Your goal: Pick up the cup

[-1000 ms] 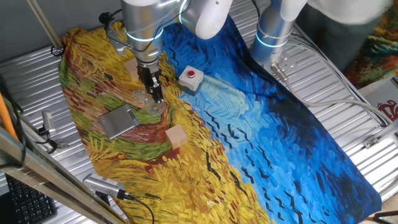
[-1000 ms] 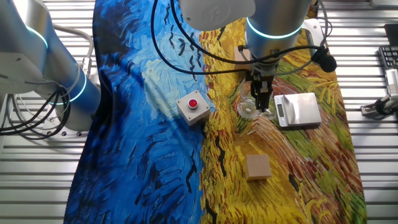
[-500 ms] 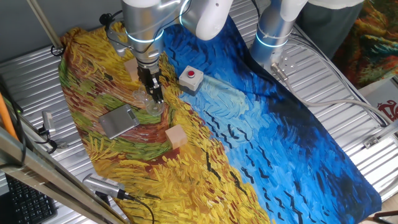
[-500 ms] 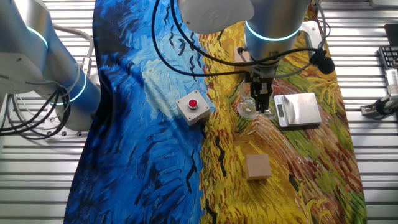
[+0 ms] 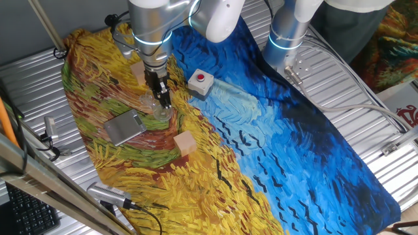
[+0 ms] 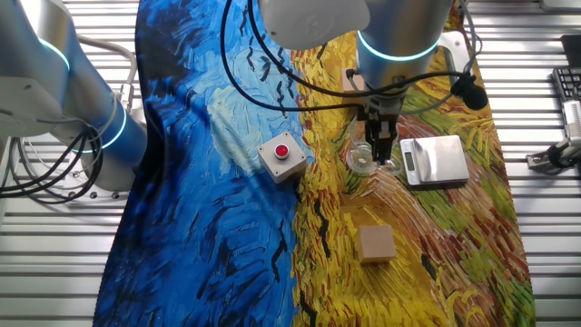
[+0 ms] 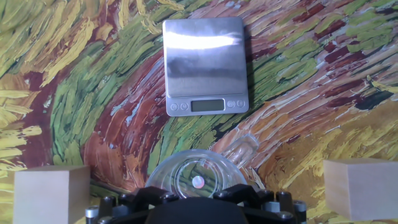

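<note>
On the yellow half of the painted cloth (image 5: 117, 176), near its middle, stands the cup (image 6: 362, 158), clear and upright, round rim up. Gripper (image 6: 380, 154) hangs straight down over it; fingers (image 5: 163, 98) are above the cup's level on the side toward the scale. The fingers are apart, not closed on the rim, though both fixed views show them as one dark column; the hand view shows the black hand at the bottom edge, with a gap between the fingers.

Hand view: cup (image 7: 198, 178) directly under the hand, its round bottom seen through the rim, a small clear lip or handle sticking out at upper right. Scale (image 7: 204, 66) lies beyond it, apart from the cup, display facing the cup.

Cubes: one (image 7: 52, 194) left of the cup, one (image 7: 360, 187) right, both well apart from it in the hand view. In the other fixed view one cube (image 6: 376, 243) sits nearer the camera than the cup.

Red button box (image 6: 281, 157) lies left of the cup at the blue-yellow border, apart from it.
</note>
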